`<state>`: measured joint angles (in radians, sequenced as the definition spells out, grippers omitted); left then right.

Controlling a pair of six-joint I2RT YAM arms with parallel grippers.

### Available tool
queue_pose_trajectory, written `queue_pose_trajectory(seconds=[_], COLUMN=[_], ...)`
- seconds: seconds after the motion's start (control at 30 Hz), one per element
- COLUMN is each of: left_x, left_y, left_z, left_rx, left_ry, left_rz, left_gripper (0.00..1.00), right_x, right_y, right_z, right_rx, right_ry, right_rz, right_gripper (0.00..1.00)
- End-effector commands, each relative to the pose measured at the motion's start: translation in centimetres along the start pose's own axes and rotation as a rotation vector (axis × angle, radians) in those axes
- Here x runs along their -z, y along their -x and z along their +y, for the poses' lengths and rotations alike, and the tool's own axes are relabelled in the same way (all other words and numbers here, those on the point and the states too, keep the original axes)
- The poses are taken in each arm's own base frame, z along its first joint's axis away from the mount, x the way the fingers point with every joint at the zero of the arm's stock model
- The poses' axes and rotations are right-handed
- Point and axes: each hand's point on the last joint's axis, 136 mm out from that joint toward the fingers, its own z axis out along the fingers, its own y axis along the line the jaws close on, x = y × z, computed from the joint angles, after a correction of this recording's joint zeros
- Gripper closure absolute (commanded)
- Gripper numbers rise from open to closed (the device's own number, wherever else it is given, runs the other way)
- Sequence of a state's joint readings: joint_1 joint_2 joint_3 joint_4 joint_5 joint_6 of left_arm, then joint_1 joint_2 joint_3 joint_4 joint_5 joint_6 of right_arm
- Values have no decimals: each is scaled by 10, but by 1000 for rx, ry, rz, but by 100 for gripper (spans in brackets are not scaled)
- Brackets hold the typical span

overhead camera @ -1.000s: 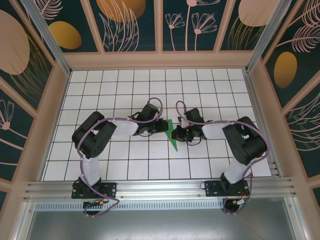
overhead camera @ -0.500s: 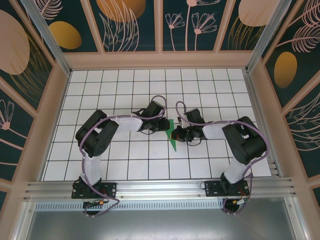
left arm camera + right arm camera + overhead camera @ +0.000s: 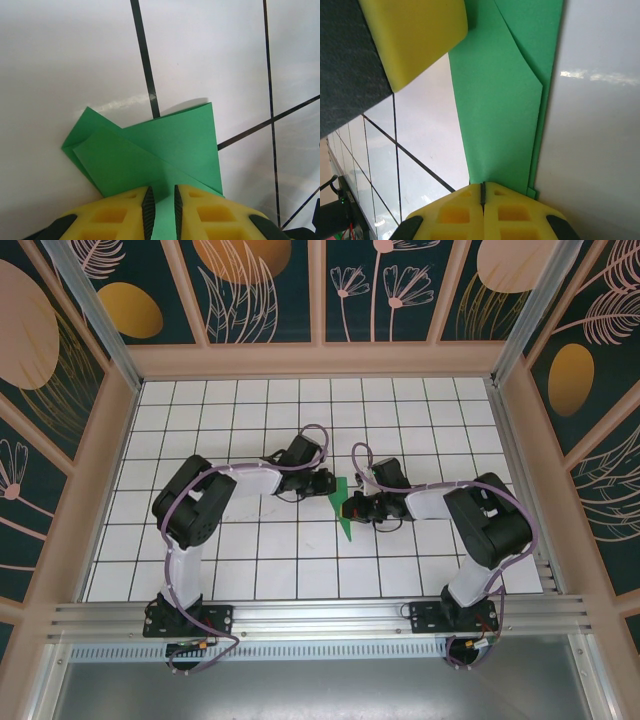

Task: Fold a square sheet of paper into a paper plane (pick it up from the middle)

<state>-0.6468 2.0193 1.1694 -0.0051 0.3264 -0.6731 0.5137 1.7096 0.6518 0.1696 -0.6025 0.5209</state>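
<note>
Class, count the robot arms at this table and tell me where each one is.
2. The left arm lies left of the green paper, the right arm right of it. None seems hidden.

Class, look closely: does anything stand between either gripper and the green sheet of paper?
Nothing visible does. The folded green sheet of paper lies on the tiles between the two grippers. The left gripper is at one edge, with paper showing in its narrow jaw gap. The right gripper, shut, meets the opposite edge.
</note>
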Motion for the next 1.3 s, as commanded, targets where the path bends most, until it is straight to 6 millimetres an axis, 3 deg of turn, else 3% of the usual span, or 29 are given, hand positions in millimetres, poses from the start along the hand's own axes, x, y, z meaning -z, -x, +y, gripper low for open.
queue_pose_trajectory(seconds=[0.0, 0.33, 0.53, 0.63, 0.73, 0.87, 0.93, 1.07, 1.27], left_x=[-2, 8, 6, 12, 27, 52, 64, 80, 80], left_y=[36, 45, 54, 62, 72, 79, 76, 59, 21], left_z=[77, 87, 82, 74, 62, 46, 40, 33, 15], left_rx=[32, -12, -14, -23, -12, 40, 74, 155, 210], left_ry=[231, 267, 254, 246, 235, 212, 193, 156, 177], left_rz=[-118, -129, -133, -145, -177, -220, -233, -240, -221], left_gripper=[75, 76, 76, 75, 72, 65, 63, 50, 33], right_x=[0, 1, 1, 2, 8, 31, 46, 73, 102], right_y=[-70, -70, -65, -50, -15, 35, 53, 71, 84], right_z=[-79, -75, -68, -48, -12, 40, 50, 41, 3], right_rx=[-151, -150, -144, -120, -85, -25, -6, 25, 32], right_ry=[-279, -268, -250, -194, -106, -4, -16, -109, -218], right_rz=[184, 188, 179, 142, 53, -107, -186, -310, -400], right_gripper=[99, 99, 99, 98, 96, 79, 66, 43, 29])
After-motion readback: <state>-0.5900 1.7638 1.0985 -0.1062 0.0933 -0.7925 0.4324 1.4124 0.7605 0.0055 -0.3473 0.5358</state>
